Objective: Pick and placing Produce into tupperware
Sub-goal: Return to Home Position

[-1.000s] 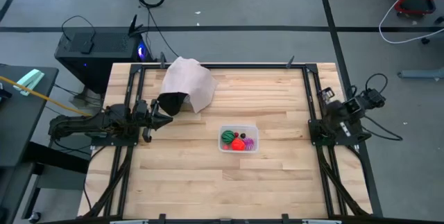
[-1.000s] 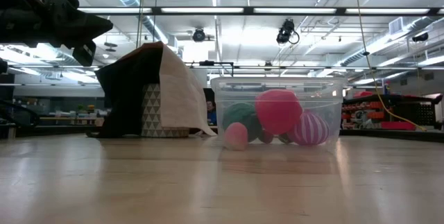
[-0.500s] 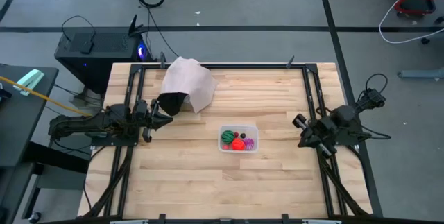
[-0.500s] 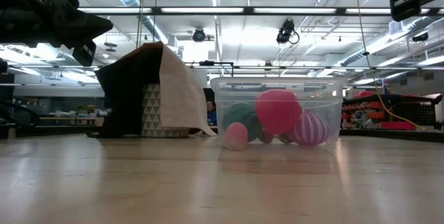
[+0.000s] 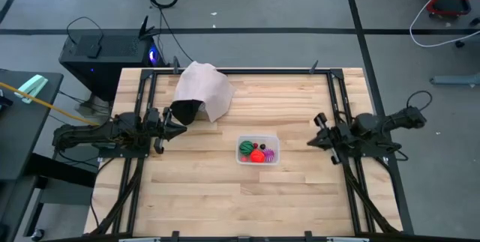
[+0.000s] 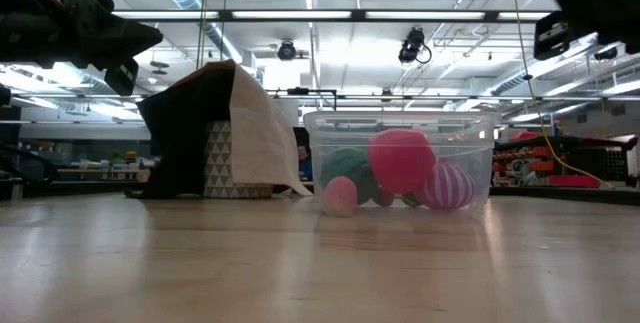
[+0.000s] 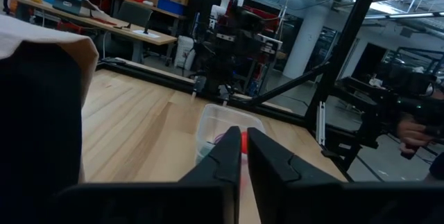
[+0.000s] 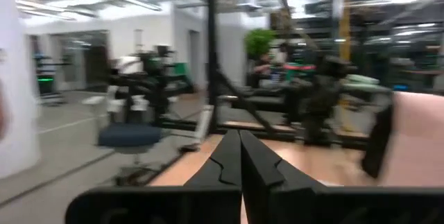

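Pale plank-wood table (image 5: 225,197), smooth grain. Pinkish-white cloth with black side draped over patterned box near far edge. Left gripper (image 5: 178,127) just beside cloth, right gripper (image 5: 312,142) over table's right side; both with fingers pressed together. Clear round-cornered plastic tub (image 5: 258,137) mid-table holds round toy produce (image 5: 257,153): striped green, red, spiky magenta, small dark red.

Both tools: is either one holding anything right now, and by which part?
Nothing is held. The left tool and the right tool are both shut and empty; the produce lies in the tupperware.
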Tool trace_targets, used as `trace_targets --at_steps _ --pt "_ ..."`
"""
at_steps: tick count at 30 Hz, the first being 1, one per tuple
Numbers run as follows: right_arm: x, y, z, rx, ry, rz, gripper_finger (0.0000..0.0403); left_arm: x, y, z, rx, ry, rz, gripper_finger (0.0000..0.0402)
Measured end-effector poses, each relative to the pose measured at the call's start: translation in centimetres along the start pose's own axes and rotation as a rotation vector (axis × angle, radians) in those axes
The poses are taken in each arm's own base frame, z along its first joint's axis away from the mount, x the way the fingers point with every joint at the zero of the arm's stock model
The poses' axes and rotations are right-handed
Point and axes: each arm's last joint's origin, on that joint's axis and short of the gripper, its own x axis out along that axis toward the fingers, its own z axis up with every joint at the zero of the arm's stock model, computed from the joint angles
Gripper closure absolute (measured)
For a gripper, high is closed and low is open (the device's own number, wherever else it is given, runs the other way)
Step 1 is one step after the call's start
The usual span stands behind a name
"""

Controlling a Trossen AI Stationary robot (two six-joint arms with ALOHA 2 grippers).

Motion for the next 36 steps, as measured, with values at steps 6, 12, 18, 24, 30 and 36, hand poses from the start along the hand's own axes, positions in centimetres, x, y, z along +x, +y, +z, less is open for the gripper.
trace_targets --at_steps 6,12,18,24,30,36 --pt "-0.1 -1.4 0.0 -0.008 0.003 -0.133 0.0403 0.0 0.0 0.0 0.000 0.000 0.000 0.0380" --pt "-0.2 -2.1 -0.6 0.001 0.062 -0.176 0.0403 0.0 0.0 0.0 0.000 0.000 0.000 0.0376" --pt "0.0 -2.5 -1.9 -0.026 0.212 -0.231 0.0403 0.0 0.0 0.0 0.000 0.000 0.000 0.0366" --pt "0.2 -2.5 -2.1 -0.070 0.236 -0.215 0.0403 0.0 0.0 0.0 0.000 0.000 0.000 0.0371" --pt "0.2 -2.4 -1.9 -0.099 0.220 -0.193 0.0403 0.0 0.0 0.0 0.000 0.000 0.000 0.0378" --pt "0.2 -2.4 -1.8 -0.105 0.204 -0.193 0.0403 0.0 0.0 0.0 0.000 0.000 0.000 0.0370"
